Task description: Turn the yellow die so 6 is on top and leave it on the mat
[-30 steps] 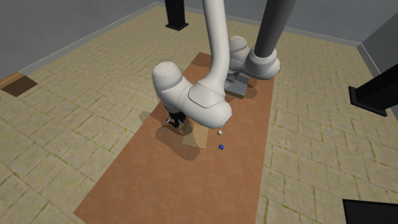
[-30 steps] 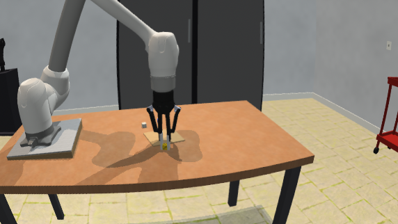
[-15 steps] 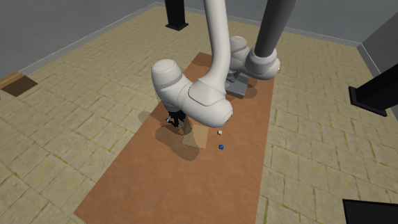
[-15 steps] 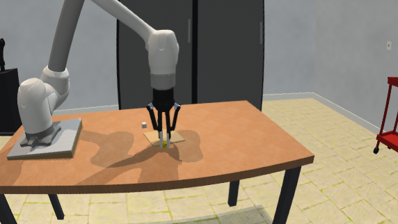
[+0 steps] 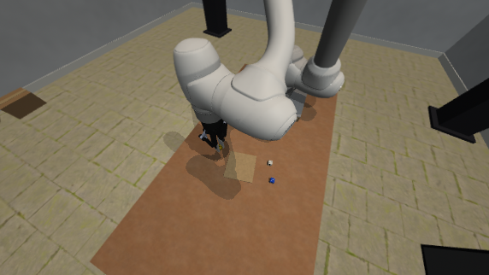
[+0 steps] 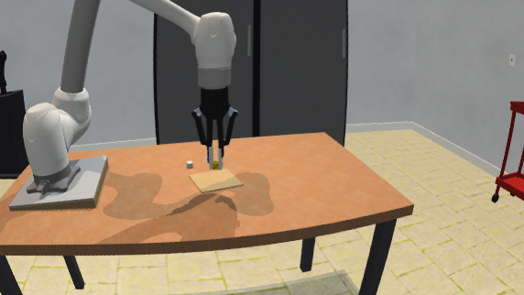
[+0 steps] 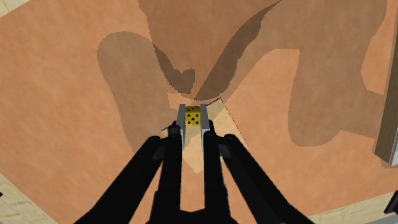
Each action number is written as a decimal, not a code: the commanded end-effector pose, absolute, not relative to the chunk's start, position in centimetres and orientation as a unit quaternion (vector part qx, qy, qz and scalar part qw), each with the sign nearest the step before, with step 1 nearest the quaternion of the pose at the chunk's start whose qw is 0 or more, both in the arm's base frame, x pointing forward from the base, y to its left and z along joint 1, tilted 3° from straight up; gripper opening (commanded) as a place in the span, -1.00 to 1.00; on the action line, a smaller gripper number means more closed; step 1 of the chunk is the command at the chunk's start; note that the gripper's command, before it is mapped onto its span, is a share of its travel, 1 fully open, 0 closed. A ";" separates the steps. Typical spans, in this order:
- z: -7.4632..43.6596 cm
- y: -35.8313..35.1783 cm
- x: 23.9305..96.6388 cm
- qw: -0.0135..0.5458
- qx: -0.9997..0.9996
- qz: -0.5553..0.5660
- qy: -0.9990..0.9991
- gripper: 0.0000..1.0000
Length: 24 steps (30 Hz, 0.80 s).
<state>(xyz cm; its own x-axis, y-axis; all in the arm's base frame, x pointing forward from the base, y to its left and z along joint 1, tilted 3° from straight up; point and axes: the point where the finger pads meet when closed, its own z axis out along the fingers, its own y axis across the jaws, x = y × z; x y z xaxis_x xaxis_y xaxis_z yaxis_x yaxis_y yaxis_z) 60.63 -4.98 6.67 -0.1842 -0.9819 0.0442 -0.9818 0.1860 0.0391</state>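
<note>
The yellow die (image 7: 193,116) sits between my gripper's (image 7: 193,119) two fingertips; its face toward the wrist camera shows several dark pips. The gripper is shut on it and points straight down. In the exterior view the gripper (image 6: 214,165) holds the die (image 6: 213,165) a little above the far edge of the tan mat (image 6: 215,180). In the top view the gripper (image 5: 219,145) and the die (image 5: 220,147) are at the mat's (image 5: 240,167) left corner, partly hidden by the arm. The mat lies flat on the table.
A white die (image 5: 270,162) and a blue die (image 5: 271,180) lie on the table just right of the mat, apart from each other. The white die also shows in the exterior view (image 6: 189,164). The arm's grey base plate (image 6: 60,183) is at the table's left end.
</note>
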 end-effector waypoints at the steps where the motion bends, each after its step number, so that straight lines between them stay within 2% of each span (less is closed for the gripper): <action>1: 7.8 -4.9 60.7 0.030 0.638 -0.001 -0.769 -0.81; 14: 7.8 -4.8 60.7 0.030 0.644 -0.001 -0.764 -0.81; 24: 7.8 -3.1 60.7 0.029 0.747 -0.006 -0.665 -0.81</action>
<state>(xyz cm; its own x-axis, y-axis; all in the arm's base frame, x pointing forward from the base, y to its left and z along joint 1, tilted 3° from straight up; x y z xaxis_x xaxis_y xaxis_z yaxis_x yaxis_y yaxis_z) 60.71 -3.38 7.82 0.0704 -0.9967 0.0406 -0.9964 -0.0683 0.0502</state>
